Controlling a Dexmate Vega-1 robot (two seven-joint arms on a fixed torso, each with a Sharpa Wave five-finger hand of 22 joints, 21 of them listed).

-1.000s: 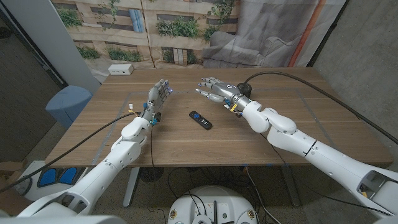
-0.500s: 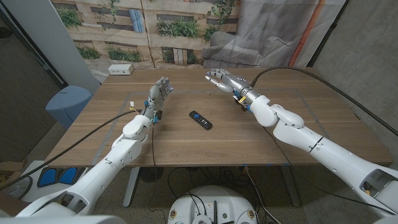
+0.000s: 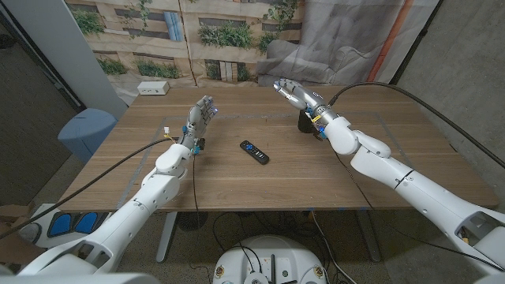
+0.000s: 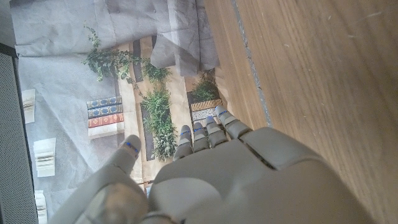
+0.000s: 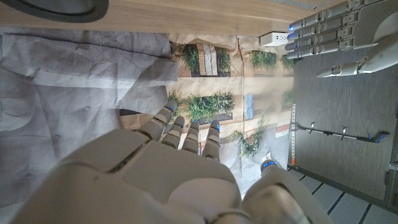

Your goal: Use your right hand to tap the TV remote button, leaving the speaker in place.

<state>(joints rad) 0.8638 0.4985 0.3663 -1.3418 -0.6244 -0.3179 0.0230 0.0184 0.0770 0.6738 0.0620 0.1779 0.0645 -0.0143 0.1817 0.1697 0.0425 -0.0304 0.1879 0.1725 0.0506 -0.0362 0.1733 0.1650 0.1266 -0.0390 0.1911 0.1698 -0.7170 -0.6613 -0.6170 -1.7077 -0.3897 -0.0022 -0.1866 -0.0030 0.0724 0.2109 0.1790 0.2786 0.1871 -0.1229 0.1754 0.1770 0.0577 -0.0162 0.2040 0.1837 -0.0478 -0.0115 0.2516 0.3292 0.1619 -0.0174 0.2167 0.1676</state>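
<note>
Head view. Wooden table (image 3: pixel 237 177), brown grain, faint taped lines on the top. TV remote (image 3: pixel 254 151): slim black bar, lying flat near the table's middle, angled; small coloured buttons at its far end, no lettering readable. Speaker (image 3: pixel 304 122): small dark rounded body, standing just behind the right forearm, partly hidden by it. White power strip (image 3: pixel 153 88) at the far left corner of the table; no markings legible. Right hand (image 3: pixel 290 89): pale grey shell, raised above the table beyond the speaker, fingers extended and loosely apart, holding nothing; well apart from the remote. Left hand (image 3: pixel 202 115): upright to the left of the remote, fingers straight and slightly spread, empty. Printed backdrop behind the table shows plants and wooden slats; grey cloth hangs to its right.

Left wrist view. Back of the left hand (image 4: pixel 236 180), smooth grey plates, blue-marked fingertips reaching out over the table (image 4: pixel 311 68) edge; nothing in it. Backdrop print shows foliage and stacked books, titles unreadable.

Right wrist view. Back of the right hand (image 5: pixel 155 177), fingers extended, empty. Rounded dark rim of the speaker (image 5: pixel 56 9) sits at the frame edge on the wood. Left hand (image 5: pixel 336 34) shows with fingers straight, beside the power strip (image 5: pixel 273 39).
</note>
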